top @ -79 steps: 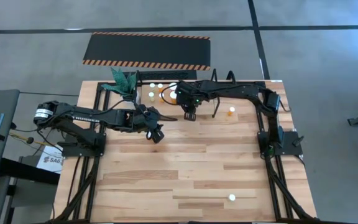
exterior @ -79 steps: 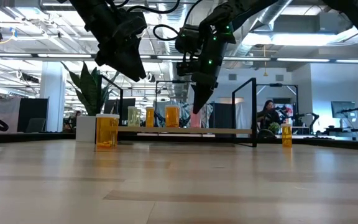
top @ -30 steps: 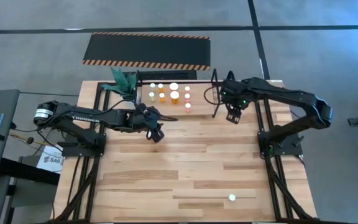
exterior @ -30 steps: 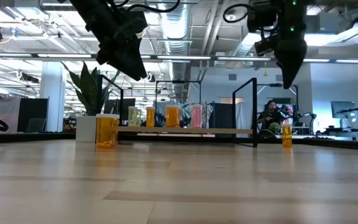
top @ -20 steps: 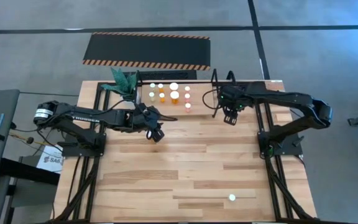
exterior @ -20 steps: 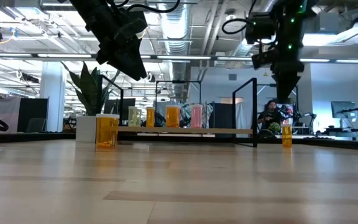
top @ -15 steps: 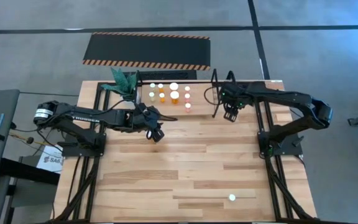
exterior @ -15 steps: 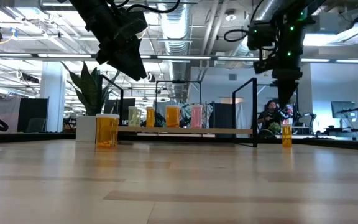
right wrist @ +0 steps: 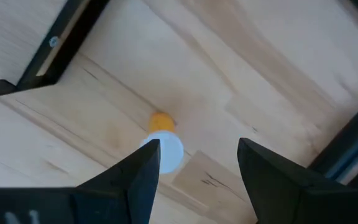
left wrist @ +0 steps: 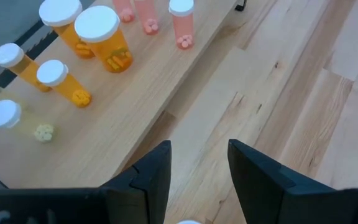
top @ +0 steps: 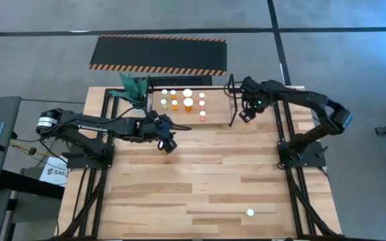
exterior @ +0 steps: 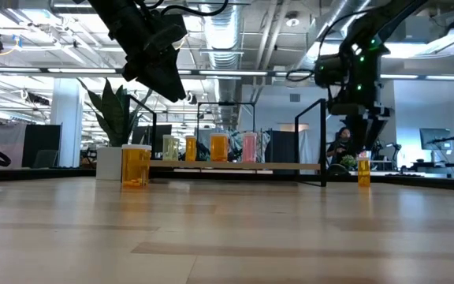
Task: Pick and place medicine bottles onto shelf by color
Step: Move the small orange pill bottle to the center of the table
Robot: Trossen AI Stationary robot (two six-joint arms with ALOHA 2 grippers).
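Note one medicine bottle (top: 250, 213) standing alone near the table's front edge, not yet sorted. At mid-table, find the left gripper (top: 169, 144) waiting above a large orange bottle (exterior: 135, 166), fingers parted, holding nothing. Farther back, locate the shelf (top: 216, 100) carrying the yellow, orange and pink bottles (top: 188, 102). Observe the right gripper (top: 245, 114), now moved off the shelf and past its right-hand upright, spread wide and lowered over a small orange bottle (right wrist: 162, 146) on the table. Treat the previous placement as complete and this pick as started.
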